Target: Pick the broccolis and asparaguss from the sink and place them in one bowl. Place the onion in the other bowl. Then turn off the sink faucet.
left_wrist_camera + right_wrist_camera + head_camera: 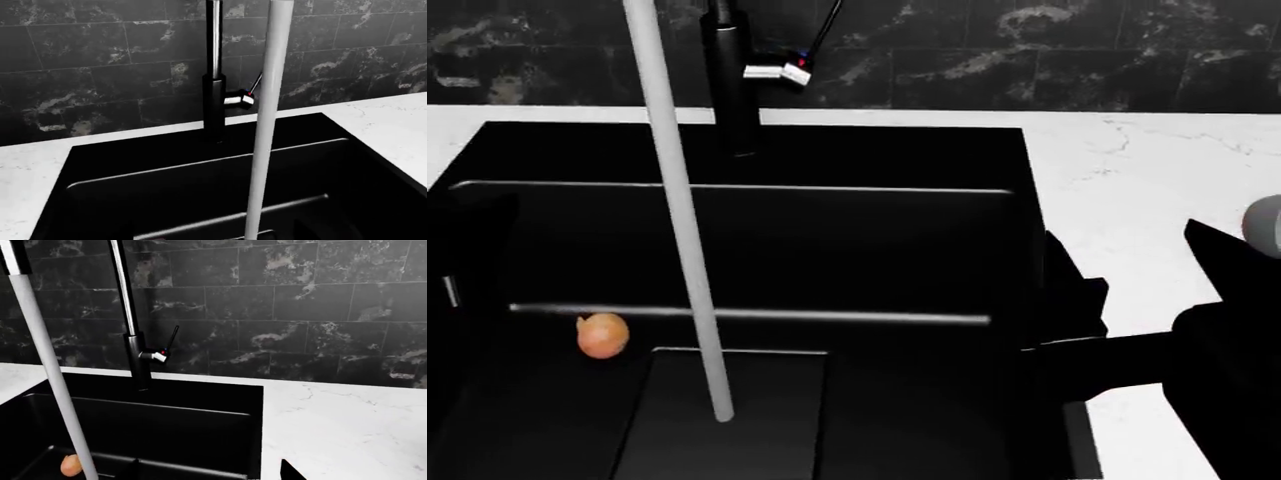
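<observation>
Reaching for the small round orange-tan onion (602, 335) carries the main risk: it lies on the floor of the deep matte black sink (868, 250), left of the pale water stream (681, 220) running from the tall dark metal faucet (731, 80). Your right gripper (1068, 310) shows as a dark shape at the sink's right wall, and its wrist view shows its fingertips apart. Crossing over, it could clip that wall or nudge the onion rolling.

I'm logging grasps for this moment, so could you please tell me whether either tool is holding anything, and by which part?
Neither tool is seen holding anything: the right tool's fingertips show apart in its wrist view. The onion lies loose in the sink, unheld.
</observation>
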`<state>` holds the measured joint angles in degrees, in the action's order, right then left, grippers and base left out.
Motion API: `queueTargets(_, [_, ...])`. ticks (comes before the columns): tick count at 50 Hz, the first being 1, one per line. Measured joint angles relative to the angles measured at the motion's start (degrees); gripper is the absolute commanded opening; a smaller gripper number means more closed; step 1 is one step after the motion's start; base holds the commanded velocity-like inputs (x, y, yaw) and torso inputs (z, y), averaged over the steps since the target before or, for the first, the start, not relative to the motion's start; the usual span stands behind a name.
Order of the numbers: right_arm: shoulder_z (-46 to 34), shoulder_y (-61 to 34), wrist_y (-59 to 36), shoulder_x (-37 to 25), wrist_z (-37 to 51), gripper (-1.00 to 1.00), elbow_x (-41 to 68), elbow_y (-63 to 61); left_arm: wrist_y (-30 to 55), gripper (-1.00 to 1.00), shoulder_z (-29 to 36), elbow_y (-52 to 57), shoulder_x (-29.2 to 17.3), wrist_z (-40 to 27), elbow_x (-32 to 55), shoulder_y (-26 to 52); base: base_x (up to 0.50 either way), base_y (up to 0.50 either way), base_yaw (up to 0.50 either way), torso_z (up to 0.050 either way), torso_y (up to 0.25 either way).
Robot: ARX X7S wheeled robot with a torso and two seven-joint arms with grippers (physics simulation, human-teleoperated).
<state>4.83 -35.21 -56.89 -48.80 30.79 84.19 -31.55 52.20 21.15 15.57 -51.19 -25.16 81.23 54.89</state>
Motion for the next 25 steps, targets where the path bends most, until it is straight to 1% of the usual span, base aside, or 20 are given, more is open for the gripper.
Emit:
queueTargets(9, [0.61, 0.73, 0.42, -0.32, 0.18, 1.0, -0.06, -0.28, 0.24, 1.0, 0.09, 0.23, 0.1, -0.54, 0.33, 0.31, 0.17, 0.49, 0.0, 0.0, 0.0])
queueTargets(25, [0.74, 1.05, 0.34, -0.93, 1.6, 1.0, 0.13, -0.32, 0.78, 1.0, 0.0, 0.87, -0.02, -1.51, 1.39, 1.0, 0.0, 0.01, 0.0, 0.0, 0.0])
